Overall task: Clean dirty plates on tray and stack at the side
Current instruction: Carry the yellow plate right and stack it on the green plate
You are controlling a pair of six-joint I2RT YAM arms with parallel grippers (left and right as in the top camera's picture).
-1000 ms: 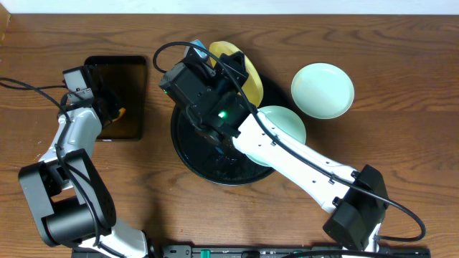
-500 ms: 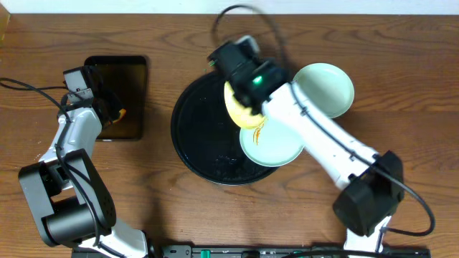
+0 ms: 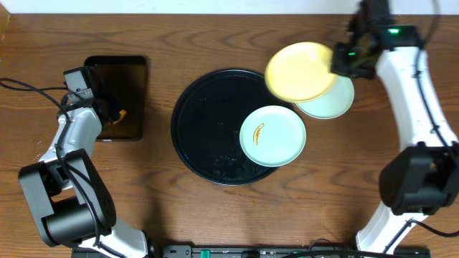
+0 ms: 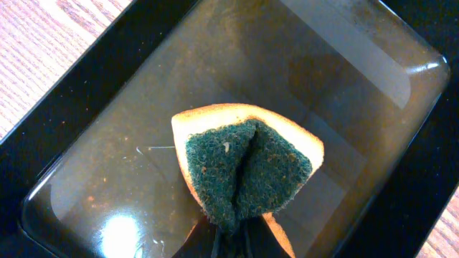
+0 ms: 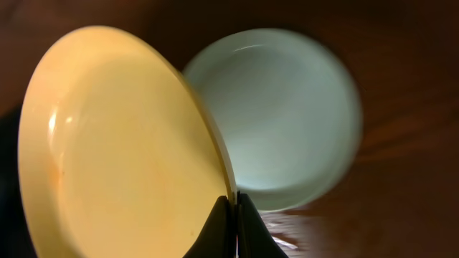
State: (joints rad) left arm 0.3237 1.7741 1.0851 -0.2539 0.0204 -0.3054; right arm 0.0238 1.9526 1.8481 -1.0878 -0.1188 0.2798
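Observation:
My right gripper [image 3: 337, 63] [image 5: 235, 204] is shut on the rim of the pale yellow plate [image 3: 301, 72] [image 5: 122, 143]. It holds that plate in the air, overlapping a clean mint plate [image 3: 336, 104] [image 5: 287, 115] that lies on the table right of the tray. Another mint plate [image 3: 272, 136] with an orange-brown smear lies on the right part of the round black tray [image 3: 201, 129]. My left gripper [image 3: 113, 113] [image 4: 240, 231] is shut on a folded green and yellow sponge [image 4: 247, 168], held over the rectangular tray.
The small rectangular black tray [image 3: 118, 75] [image 4: 344, 86] lies at the left with a wet sheen on its floor. Cables trail over the wood near both arm bases. Bare wooden table surrounds the round tray.
My right arm swung the yellow plate from the round tray's far side to the right, now above the mint plate at the side. The left arm and sponge stayed still.

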